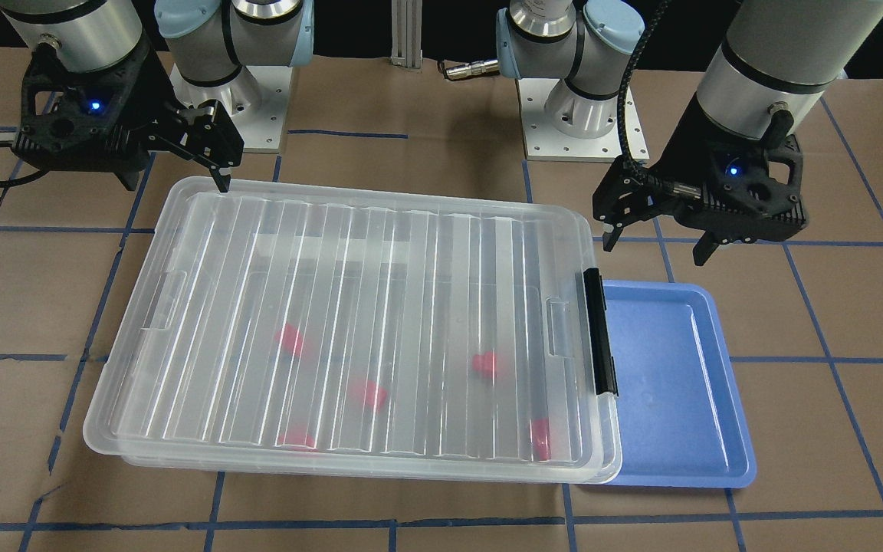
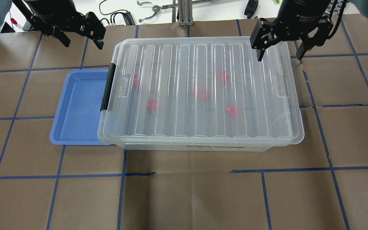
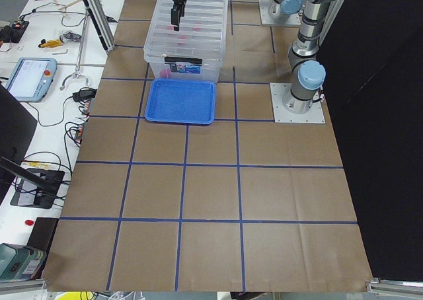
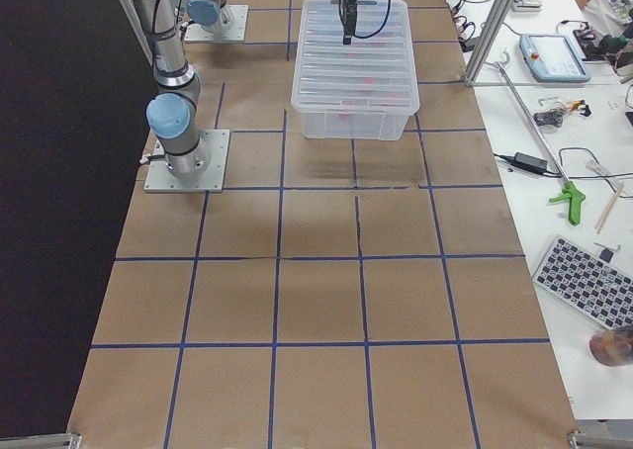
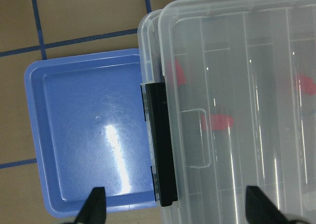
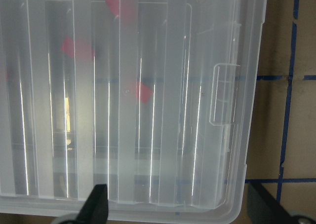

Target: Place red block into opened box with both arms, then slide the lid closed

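The ribbed translucent lid (image 1: 380,253) lies over the whole clear box (image 2: 203,147), whose black bar (image 1: 599,330) is on the short side next to the tray. Several red blocks (image 2: 200,93) show blurred through the lid, scattered on the box floor. My left gripper (image 1: 656,245) hangs open and empty above the table, behind the box's bar end. In the left wrist view the bar (image 5: 163,145) lies above and between the open fingers (image 5: 96,204). My right gripper (image 1: 175,182) is open and empty over the far corner at the other end, one fingertip just above the lid's rim.
A blue tray (image 1: 671,383) sits against the bar end of the box, with nothing in it. Brown paper with blue tape lines covers the table (image 2: 184,191). The arm bases (image 1: 579,115) stand behind the box. Benches with tools and cables run along the table's near side.
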Tool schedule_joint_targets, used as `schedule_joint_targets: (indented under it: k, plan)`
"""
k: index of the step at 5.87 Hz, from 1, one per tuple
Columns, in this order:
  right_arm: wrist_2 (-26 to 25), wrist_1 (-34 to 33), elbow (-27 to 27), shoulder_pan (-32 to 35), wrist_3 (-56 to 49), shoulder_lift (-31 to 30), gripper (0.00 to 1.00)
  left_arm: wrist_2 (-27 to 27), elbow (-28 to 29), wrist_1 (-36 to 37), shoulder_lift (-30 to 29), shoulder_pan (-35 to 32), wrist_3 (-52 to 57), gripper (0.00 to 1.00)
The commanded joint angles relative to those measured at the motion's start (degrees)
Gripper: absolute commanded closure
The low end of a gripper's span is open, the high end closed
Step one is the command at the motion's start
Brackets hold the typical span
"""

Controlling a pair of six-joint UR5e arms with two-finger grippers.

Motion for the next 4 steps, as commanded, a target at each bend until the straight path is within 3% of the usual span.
schedule_joint_targets:
  k: [1,4]
  plan:
    - [0.1,-0.2,0.0,0.0,0.0,0.1,0.0,-0.1,0.0,0.0,0.0,0.0,0.0,0.01]
    - [0.0,0.1,0.1,0.0,-0.1,0.1,0.0,-0.1,-0.6,0.1,0.0,-0.1,0.0,0.01]
